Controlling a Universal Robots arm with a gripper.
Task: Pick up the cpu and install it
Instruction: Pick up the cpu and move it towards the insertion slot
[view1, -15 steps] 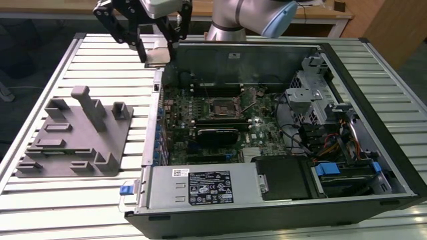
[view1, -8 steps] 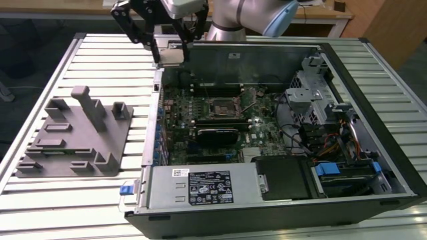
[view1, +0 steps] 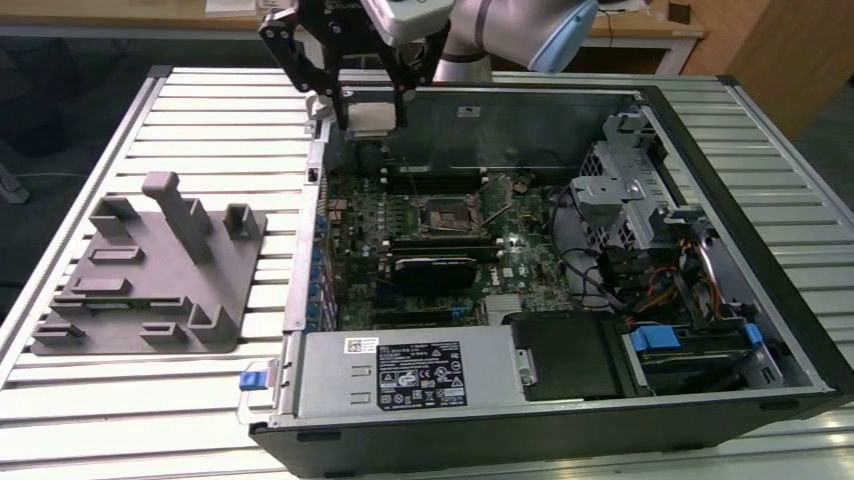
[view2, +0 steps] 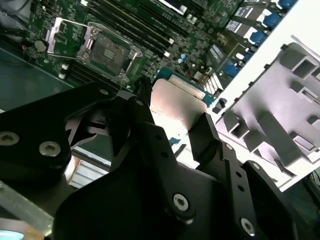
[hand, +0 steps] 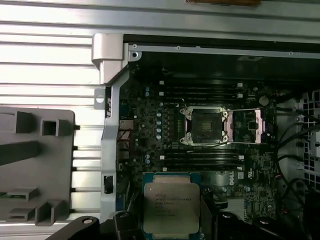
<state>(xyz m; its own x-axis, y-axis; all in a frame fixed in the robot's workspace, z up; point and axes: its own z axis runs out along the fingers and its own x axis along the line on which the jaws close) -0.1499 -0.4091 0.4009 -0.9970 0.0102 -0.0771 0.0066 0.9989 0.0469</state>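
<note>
A grey fixture (view1: 134, 300) lies on the slatted table (view1: 107, 410), just beside the open computer case (view1: 534, 440).

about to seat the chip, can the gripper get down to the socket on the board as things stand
Probably yes: the gripper holds the chip above the board, the socket has its lid open, and nothing sits over it.
</note>
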